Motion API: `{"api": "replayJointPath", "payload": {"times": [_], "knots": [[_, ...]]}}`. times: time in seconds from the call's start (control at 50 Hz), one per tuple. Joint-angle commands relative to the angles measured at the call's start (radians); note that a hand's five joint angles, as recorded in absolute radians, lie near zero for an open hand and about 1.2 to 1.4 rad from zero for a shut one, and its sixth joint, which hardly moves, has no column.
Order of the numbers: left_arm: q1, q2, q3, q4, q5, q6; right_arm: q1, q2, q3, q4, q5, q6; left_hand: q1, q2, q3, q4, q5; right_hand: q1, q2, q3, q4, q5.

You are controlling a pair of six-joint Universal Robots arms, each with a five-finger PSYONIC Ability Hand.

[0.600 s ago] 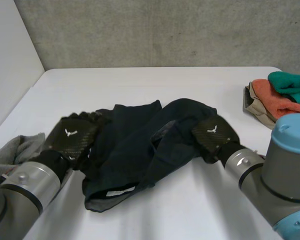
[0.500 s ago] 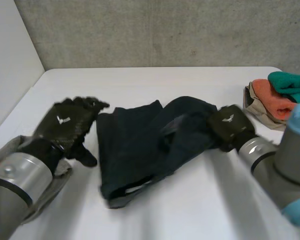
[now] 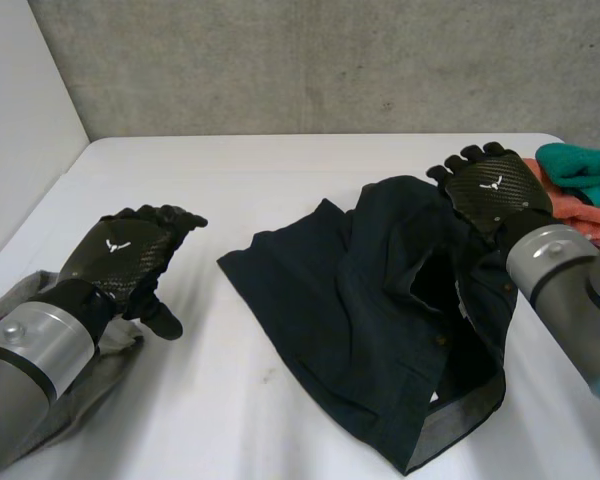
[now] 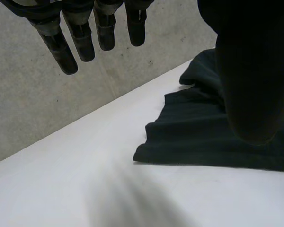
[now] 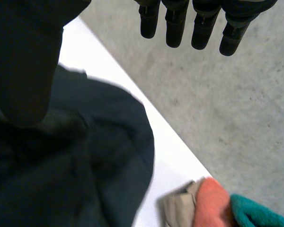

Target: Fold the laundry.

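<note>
The dark garment lies rumpled on the worktop. The left robot hand hovers beside it and the right robot hand over its far edge, both straight-fingered and empty. Spreading it flat by opposite corners should come before any fold.

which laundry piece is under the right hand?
The dark navy garment, lying loose right under the right hand. The orange cloth and teal cloth sit stacked beside it; the grey cloth lies under the left arm.
</note>
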Motion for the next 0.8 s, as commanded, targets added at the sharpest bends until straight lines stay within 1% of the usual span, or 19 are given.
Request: {"api": "replayJointPath", "payload": {"times": [0.02, 0.06, 0.12, 0.14, 0.2, 0.34, 0.36, 0.48, 0.5, 0.58, 0.6, 0.64, 0.68, 0.74, 0.78, 0.8], "knots": [[0.009, -0.005, 0.0, 0.019, 0.002, -0.001, 0.108, -0.133, 0.136, 0.143, 0.042, 0.232, -0.02, -0.03, -0.036, -0.027, -0.047, -0.051, -0.038, -0.034, -0.031, -0.049], [0.011, -0.005, 0.0, 0.025, 0.004, -0.001, 0.155, -0.14, 0.191, 0.183, 0.064, 0.316, -0.02, -0.03, -0.036, -0.027, -0.047, -0.051, -0.038, -0.034, -0.031, -0.049], [0.011, -0.005, 0.0, 0.029, 0.005, -0.003, 0.205, -0.145, 0.251, 0.204, 0.09, 0.393, -0.02, -0.03, -0.036, -0.027, -0.047, -0.051, -0.038, -0.034, -0.031, -0.049], [0.008, -0.005, -0.001, 0.032, 0.007, -0.004, 0.24, -0.148, 0.287, 0.201, 0.11, 0.434, -0.02, -0.03, -0.036, -0.027, -0.047, -0.051, -0.038, -0.034, -0.031, -0.049], [0.005, -0.005, -0.001, 0.037, 0.007, -0.004, 0.298, -0.148, 0.353, 0.166, 0.15, 0.483, -0.02, -0.03, -0.036, -0.027, -0.047, -0.051, -0.038, -0.034, -0.031, -0.049], [-0.008, -0.011, 0.0, 0.048, 0.004, -0.004, 0.381, -0.136, 0.44, 0.039, 0.217, 0.5, -0.02, -0.03, -0.036, -0.027, -0.047, 0.031, 0.044, 0.048, 0.051, 0.033], [-0.011, -0.014, 0.0, 0.049, 0.002, -0.004, 0.392, -0.119, 0.446, 0.001, 0.234, 0.496, -0.02, -0.03, -0.036, -0.027, -0.047, 0.055, 0.068, 0.071, 0.074, 0.057], [-0.018, -0.016, -0.003, 0.051, 0.002, -0.004, 0.401, -0.03, 0.437, -0.095, 0.294, 0.467, -0.02, -0.03, -0.036, -0.027, -0.047, 0.143, 0.156, 0.16, 0.163, 0.145], [-0.021, -0.017, -0.004, 0.052, 0.002, -0.004, 0.401, -0.016, 0.435, -0.107, 0.299, 0.459, -0.02, -0.03, -0.036, -0.027, -0.047, 0.178, 0.191, 0.195, 0.198, 0.18], [-0.029, -0.017, -0.012, 0.062, 0.001, -0.004, 0.401, 0.045, 0.417, -0.185, 0.309, 0.434, -0.02, -0.03, -0.036, -0.027, -0.047, 0.652, 0.665, 0.669, 0.672, 0.655], [-0.031, -0.017, -0.012, 0.063, -0.001, -0.003, 0.403, 0.053, 0.412, -0.194, 0.309, 0.43, -0.02, -0.03, -0.036, -0.027, -0.047, 0.709, 0.722, 0.726, 0.729, 0.711], [-0.032, -0.019, -0.013, 0.069, -0.002, -0.003, 0.401, 0.068, 0.397, -0.204, 0.312, 0.419, -0.02, -0.03, -0.036, -0.027, -0.047, 0.931, 0.944, 0.948, 0.951, 0.933], [-0.032, -0.019, -0.015, 0.072, -0.004, -0.003, 0.4, 0.074, 0.388, -0.201, 0.317, 0.416, -0.02, -0.03, -0.036, -0.027, -0.047, 0.997, 1.01, 1.014, 1.017, 0.999], [-0.028, -0.019, -0.015, 0.072, -0.009, -0.004, 0.399, 0.073, 0.38, -0.19, 0.315, 0.414, -0.02, -0.03, -0.036, -0.027, -0.047, 1.006, 1.019, 1.023, 1.026, 1.008], [-0.025, -0.019, -0.013, 0.072, -0.01, -0.004, 0.399, 0.067, 0.375, -0.184, 0.312, 0.411, -0.02, -0.03, -0.036, -0.027, -0.047, 1.164, 1.177, 1.181, 1.183, 1.166], [-0.025, -0.019, -0.013, 0.072, -0.01, -0.004, 0.401, 0.062, 0.372, -0.181, 0.309, 0.41, -0.02, -0.03, -0.036, -0.027, -0.047, 1.171, 1.184, 1.188, 1.191, 1.173]]}}
